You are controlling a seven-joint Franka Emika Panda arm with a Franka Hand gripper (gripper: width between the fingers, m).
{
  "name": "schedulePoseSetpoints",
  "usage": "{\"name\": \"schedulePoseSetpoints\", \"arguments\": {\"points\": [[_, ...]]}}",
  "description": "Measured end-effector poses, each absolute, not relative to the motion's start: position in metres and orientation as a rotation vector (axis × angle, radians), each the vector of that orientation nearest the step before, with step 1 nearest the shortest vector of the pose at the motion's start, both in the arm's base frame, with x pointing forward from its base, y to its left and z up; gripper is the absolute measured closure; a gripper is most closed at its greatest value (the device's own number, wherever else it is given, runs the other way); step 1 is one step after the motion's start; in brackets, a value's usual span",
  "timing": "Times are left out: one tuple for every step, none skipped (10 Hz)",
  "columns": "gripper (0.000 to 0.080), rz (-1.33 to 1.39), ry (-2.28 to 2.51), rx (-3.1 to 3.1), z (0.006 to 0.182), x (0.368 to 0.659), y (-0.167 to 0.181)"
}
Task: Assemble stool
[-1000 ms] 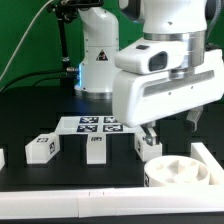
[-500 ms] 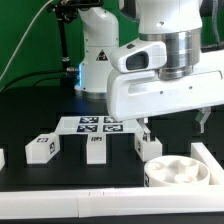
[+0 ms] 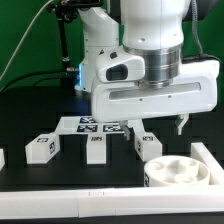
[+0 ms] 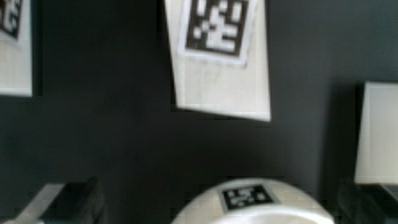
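Three white block legs with square tags lie in a row in the exterior view: left leg (image 3: pixel 40 147), middle leg (image 3: pixel 95 148), right leg (image 3: pixel 148 146). The round seat (image 3: pixel 182 172) with its sockets sits at the front right. My gripper (image 3: pixel 160 126) hangs above and just in front of the right leg, with its fingers apart and nothing between them. In the wrist view one tagged leg (image 4: pixel 222 60) lies ahead, with another leg (image 4: pixel 11 45) at the edge. A rounded white tagged part (image 4: pixel 258 200) lies below my gripper (image 4: pixel 217 207), and I cannot tell which part it is.
The marker board (image 3: pixel 96 124) lies behind the legs. Low white wall pieces stand along the front (image 3: pixel 60 206), at the exterior view's right (image 3: pixel 208 155) and at its left (image 3: pixel 2 157). The robot base (image 3: pixel 95 55) stands at the back.
The hand has turned and shifted toward the exterior view's left, sinking a little. The legs and the seat have not moved.
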State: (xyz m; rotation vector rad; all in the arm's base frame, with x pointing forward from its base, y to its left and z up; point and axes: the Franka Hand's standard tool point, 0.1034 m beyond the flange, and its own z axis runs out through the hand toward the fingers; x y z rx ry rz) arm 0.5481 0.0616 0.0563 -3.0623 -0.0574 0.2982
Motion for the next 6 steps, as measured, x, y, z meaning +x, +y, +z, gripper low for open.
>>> {"name": "schedulePoseSetpoints", "arguments": {"points": [[0.0150,0.476,-0.066,-3.039,0.058,0.541,0.063],[0.0150,0.507,-0.067,-3.031,0.056,0.549,0.064],[0.0150,0.634,-0.070,-3.008,0.055,0.541,0.064],[0.0150,0.822,-0.074,-2.963,0.053,0.534,0.062],[0.0150,0.910,-0.078,-2.935,0.051,0.539,0.063],[0.0150,1.041,-0.075,-2.891,0.052,0.535,0.064]]}}
